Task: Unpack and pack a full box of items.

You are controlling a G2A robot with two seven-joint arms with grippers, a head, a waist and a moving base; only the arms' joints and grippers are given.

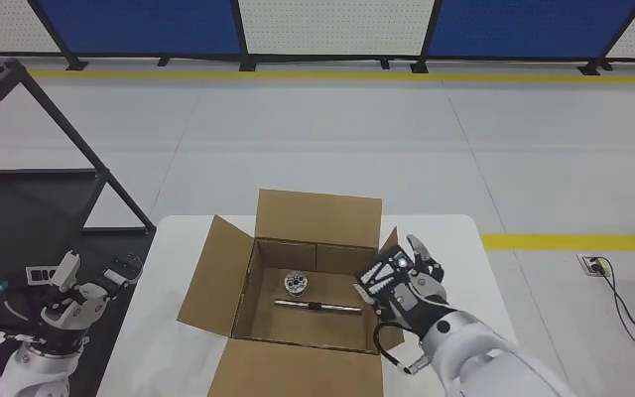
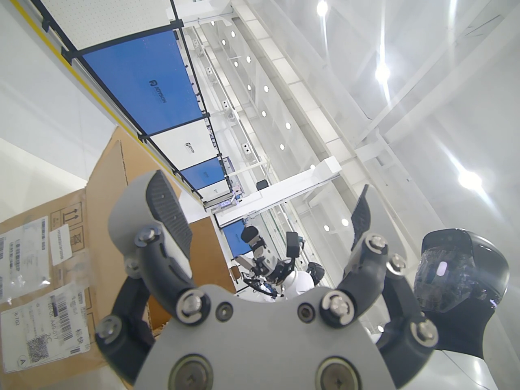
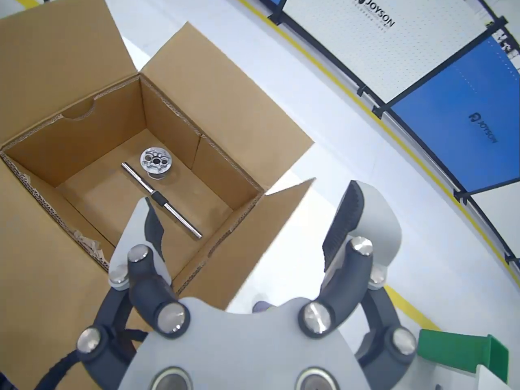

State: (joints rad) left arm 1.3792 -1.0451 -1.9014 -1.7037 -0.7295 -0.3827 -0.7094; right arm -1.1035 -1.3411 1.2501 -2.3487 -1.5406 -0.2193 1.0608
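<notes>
Far left, just off the edge of the white table (image 1: 164, 332), is the left gripper (image 2: 260, 188). It is tipped up toward the ceiling, jaws wide apart, nothing between them. Its wrist view catches the outer face of a box flap with white paper labels (image 2: 44, 318) stuck on. The print is too small to make out, and the flap is cut off at the picture's edge.

At the centre of the table stands the open brown cardboard box (image 1: 317, 218), with all four flaps folded outward. The near flap is cut off at the bottom of the top view.

Two items lie on the box floor:
- A small round silver metal disc with holes (image 1: 297, 282) sits toward the far wall.
- A thin silver metal rod with a dark band at its middle (image 1: 317, 306) lies flat just in front of the disc (touching or a hair apart, cannot tell).

In the right wrist view one gripper finger shows just beside the rod near that band.

On the right, the right gripper (image 3: 250, 196) hangs above the box's right flap, close to the rim. Its jaws are apart and hold nothing. In the top view it hides most of that flap and some of the right inner wall.

At the far right, a green plastic block (image 3: 463, 353) sits at the corner of the right wrist view. It is mostly cut off, so what it is cannot be told.
</notes>
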